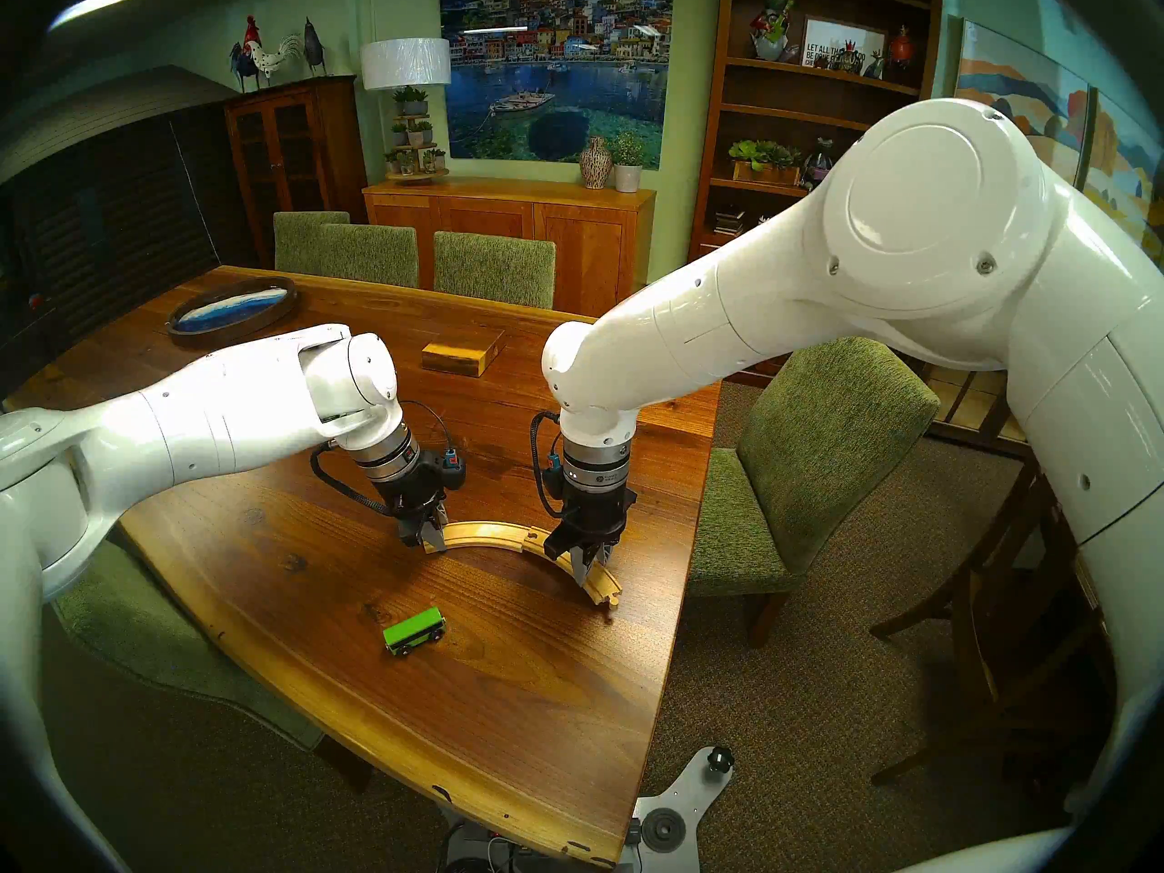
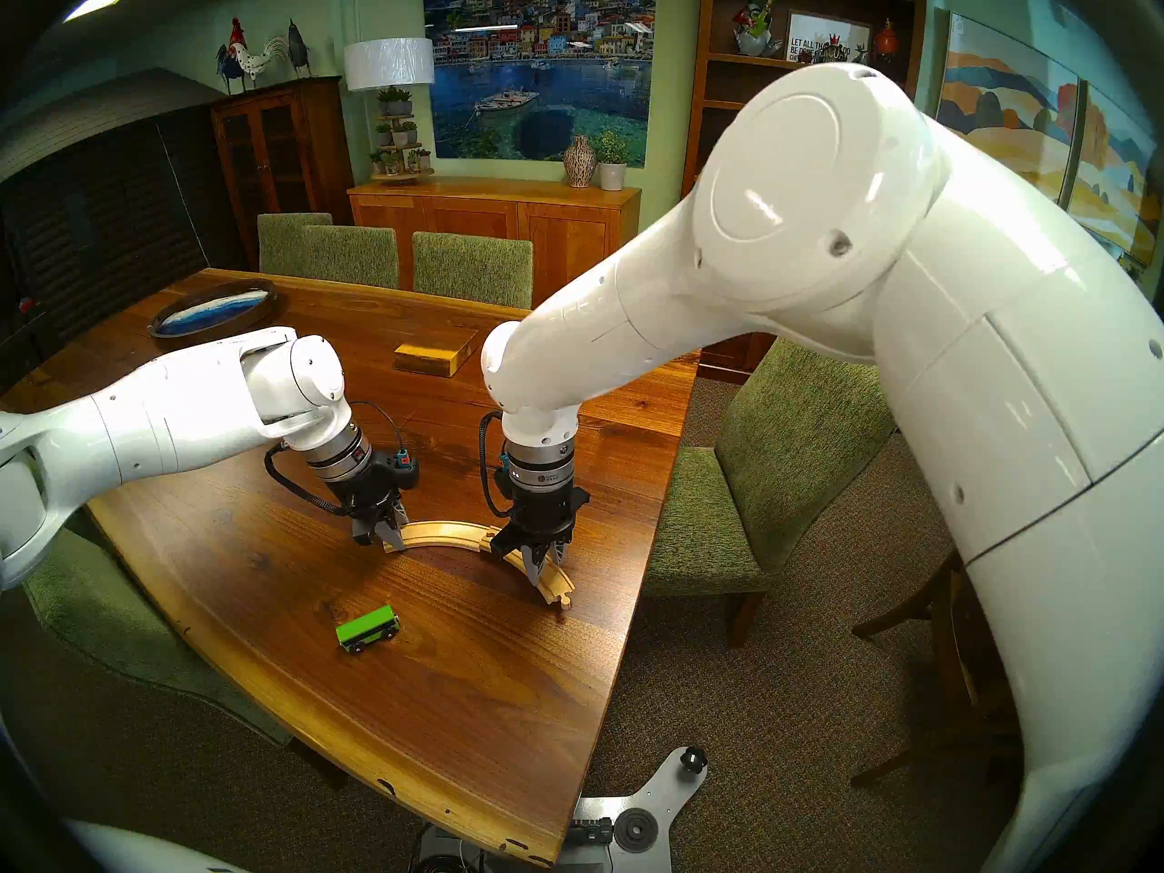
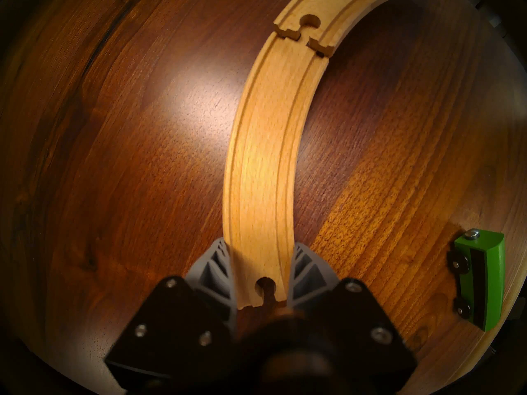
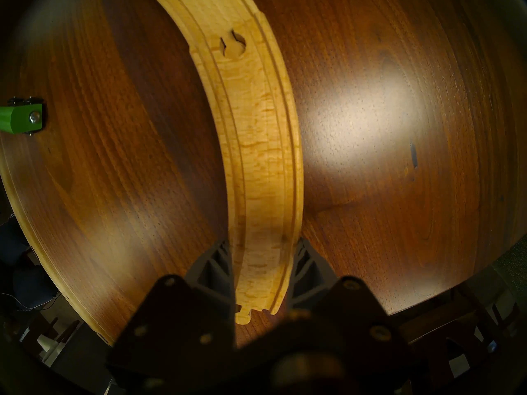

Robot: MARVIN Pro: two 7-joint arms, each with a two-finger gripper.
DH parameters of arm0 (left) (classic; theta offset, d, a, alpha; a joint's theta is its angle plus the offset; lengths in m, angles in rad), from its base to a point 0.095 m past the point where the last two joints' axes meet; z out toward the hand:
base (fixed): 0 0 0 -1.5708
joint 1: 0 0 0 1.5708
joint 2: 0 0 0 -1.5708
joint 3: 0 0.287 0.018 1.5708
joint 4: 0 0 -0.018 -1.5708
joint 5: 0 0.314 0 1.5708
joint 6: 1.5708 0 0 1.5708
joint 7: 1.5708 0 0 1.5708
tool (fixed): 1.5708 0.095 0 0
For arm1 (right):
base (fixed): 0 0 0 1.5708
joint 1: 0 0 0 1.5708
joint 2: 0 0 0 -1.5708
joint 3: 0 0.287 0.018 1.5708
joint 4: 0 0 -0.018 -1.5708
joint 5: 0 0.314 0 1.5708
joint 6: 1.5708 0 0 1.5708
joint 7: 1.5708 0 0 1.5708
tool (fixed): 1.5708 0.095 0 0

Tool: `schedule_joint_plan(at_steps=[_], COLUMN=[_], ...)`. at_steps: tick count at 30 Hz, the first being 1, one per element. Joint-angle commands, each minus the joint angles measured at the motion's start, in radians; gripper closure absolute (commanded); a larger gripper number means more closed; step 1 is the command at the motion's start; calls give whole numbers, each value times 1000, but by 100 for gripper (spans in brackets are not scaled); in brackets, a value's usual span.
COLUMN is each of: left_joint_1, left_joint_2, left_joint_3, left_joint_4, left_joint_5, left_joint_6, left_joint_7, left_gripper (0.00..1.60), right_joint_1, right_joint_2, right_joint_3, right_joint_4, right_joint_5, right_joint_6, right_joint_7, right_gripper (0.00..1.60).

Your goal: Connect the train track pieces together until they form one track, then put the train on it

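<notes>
Two curved pale wooden track pieces lie end to end as one arc on the table (image 1: 504,727). My left gripper (image 1: 431,535) (image 3: 259,249) is shut on the left piece (image 1: 491,531) (image 3: 265,157) at its hole end. The right gripper (image 1: 592,566) (image 4: 262,243) is shut on the right piece (image 1: 608,588) (image 4: 265,157) near its free peg end. At the joint (image 3: 303,38) (image 4: 233,45) the left piece's peg sits in the right piece's hole. The right piece's end looks slightly raised there. The green train (image 1: 414,631) (image 3: 482,280) stands on the table in front of the arc, untouched.
A rectangular wooden block (image 1: 463,352) lies farther back on the table, and a dark oval tray (image 1: 230,311) sits at the far left. Green chairs (image 1: 806,475) stand around the table. The table's right edge runs close to the right track piece.
</notes>
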Motion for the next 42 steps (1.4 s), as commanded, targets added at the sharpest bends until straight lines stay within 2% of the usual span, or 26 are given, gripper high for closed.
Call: schedule_joint_plan(at_steps=[1, 16, 17, 18, 20, 21, 23, 32, 42], left_joint_1=[-24, -24, -24, -24, -24, -24, -24, -24, -24], left_joint_2=[-2, -2, -2, -2, -2, -2, -2, -2, -2], left_joint_3=[-16, -16, -16, -16, -16, -16, -16, -16, -16], left_joint_4=[2, 2, 2, 2, 2, 2, 2, 2, 2], left_joint_5=[1, 1, 1, 1, 1, 1, 1, 1, 1], left_joint_6=[0, 0, 0, 0, 0, 0, 0, 0, 0], left_joint_7=[2, 2, 2, 2, 2, 2, 2, 2, 2], left_gripper=[160, 160, 160, 160, 160, 160, 160, 160, 160], right_joint_1=[19, 11, 11, 12, 12, 12, 12, 35, 123], right_joint_2=[-9, -22, -23, -23, -23, -23, -22, -15, -20], right_joint_3=[1, -9, -9, -9, -9, -9, -10, -6, 8], right_joint_4=[16, 23, 22, 21, 20, 20, 19, -10, -96], right_joint_5=[12, 35, 36, 36, 37, 37, 39, 47, 67], right_joint_6=[2, 2, 2, 2, 2, 2, 2, 2, -4], right_joint_7=[-12, -34, -35, -35, -36, -37, -38, -48, -94], right_gripper=[160, 160, 128, 112, 61, 23, 0, 0, 0])
